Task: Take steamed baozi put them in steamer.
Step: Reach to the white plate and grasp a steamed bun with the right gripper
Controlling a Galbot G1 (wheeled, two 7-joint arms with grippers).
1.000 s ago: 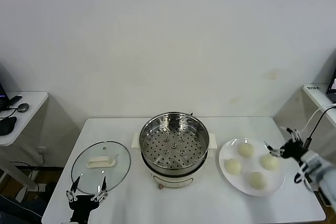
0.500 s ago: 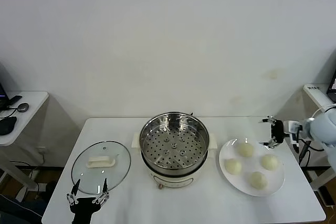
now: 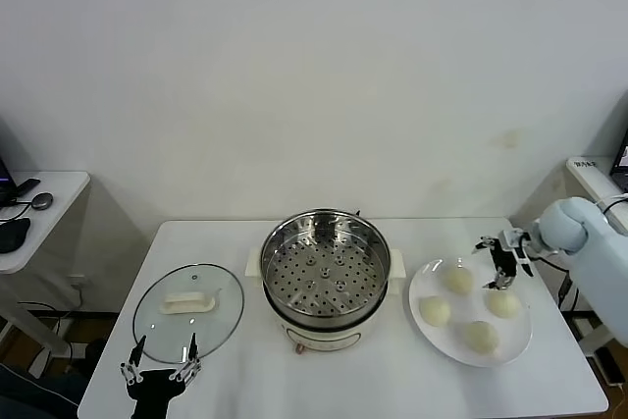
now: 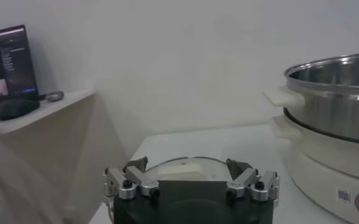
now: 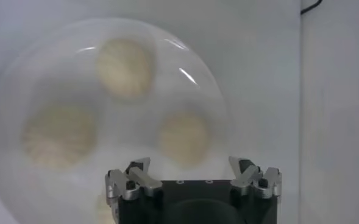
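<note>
Four cream-white baozi lie on a white plate (image 3: 418, 293) to the right of the steamer: one at the far side (image 3: 458, 280), one at the right (image 3: 504, 303), one at the left (image 3: 435, 312), one at the near side (image 3: 480, 336). The steamer (image 3: 326, 272) is a shiny steel pot with an empty perforated tray, at the table's middle. My right gripper (image 3: 497, 262) is open and empty, hovering above the plate's far right part, between the far and right baozi. In the right wrist view (image 5: 193, 167) it looks down on the baozi (image 5: 184, 137). My left gripper (image 3: 157, 370) is open and parked at the front left.
A round glass lid (image 3: 188, 306) with a cream handle lies flat to the left of the steamer, just beyond my left gripper (image 4: 189, 165). The steamer's side (image 4: 331, 91) shows in the left wrist view. A side table (image 3: 29, 208) stands at the far left.
My right gripper has moved from beyond the table's right edge leftwards to above the plate's far right part. The baozi and the left arm have not moved.
</note>
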